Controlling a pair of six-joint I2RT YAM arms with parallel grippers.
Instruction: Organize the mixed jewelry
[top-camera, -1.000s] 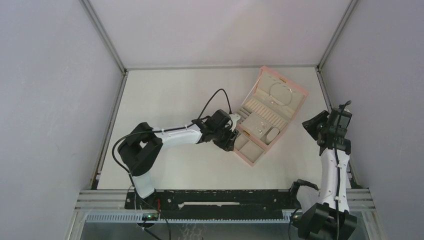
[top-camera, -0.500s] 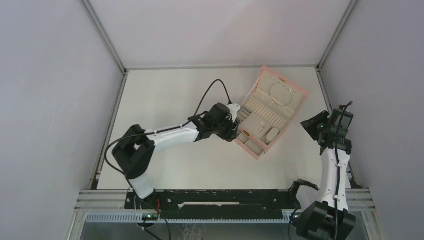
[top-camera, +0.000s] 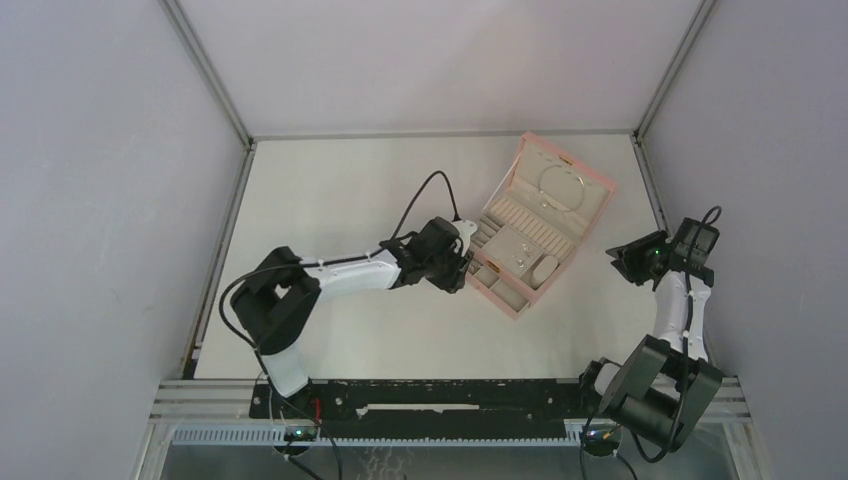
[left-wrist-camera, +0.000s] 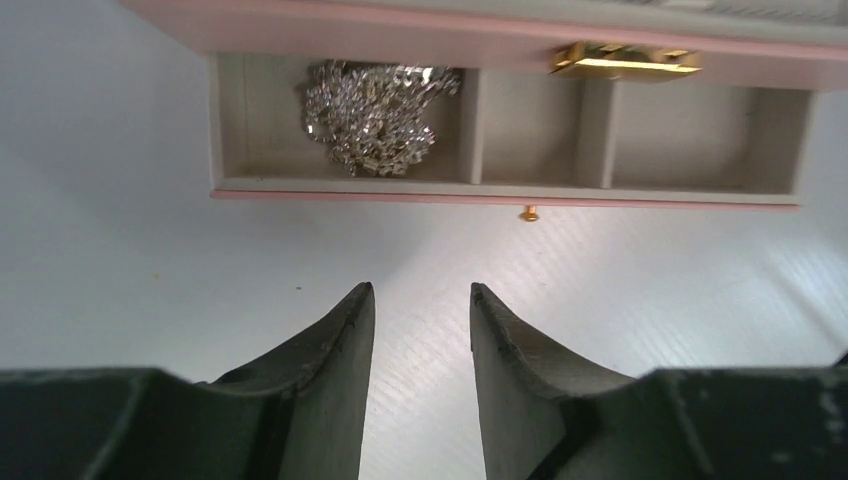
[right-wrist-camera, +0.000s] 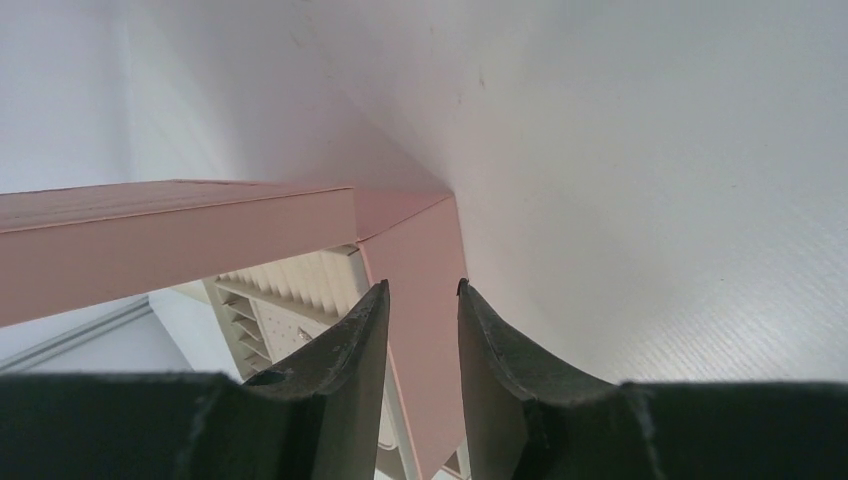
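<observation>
**Ana:** Left gripper (left-wrist-camera: 420, 290) first. How do its fingers stand?

**Ben:** Spread, with nothing between them. Only the white table (left-wrist-camera: 120, 260) shows in the gap.

**Ana:** And the jewelry?

**Ben:** From those fingertips, the silver chain cluster (left-wrist-camera: 375, 115) lies at eleven o'clock, in the left compartment of the pulled-out drawer (left-wrist-camera: 505, 190). The drawer's other two compartments sit at one and two o'clock. A small gold knob (left-wrist-camera: 529, 212) sticks out of the drawer front, at about two o'clock.

**Ana:** The hoop?

**Ben:** The wire hoop (top-camera: 562, 185) sits inside the open lid of the pink box (top-camera: 585, 170), at two o'clock from the table's middle in the overhead view. Tiny silver pieces (top-camera: 520, 258) lie in the box's tray section, too small to tell apart.

**Ana:** Right gripper (right-wrist-camera: 423, 285)?

**Ben:** Parted too, and empty. It hangs at three o'clock of the box, pointed at a pink corner, near it but not touching.
</observation>
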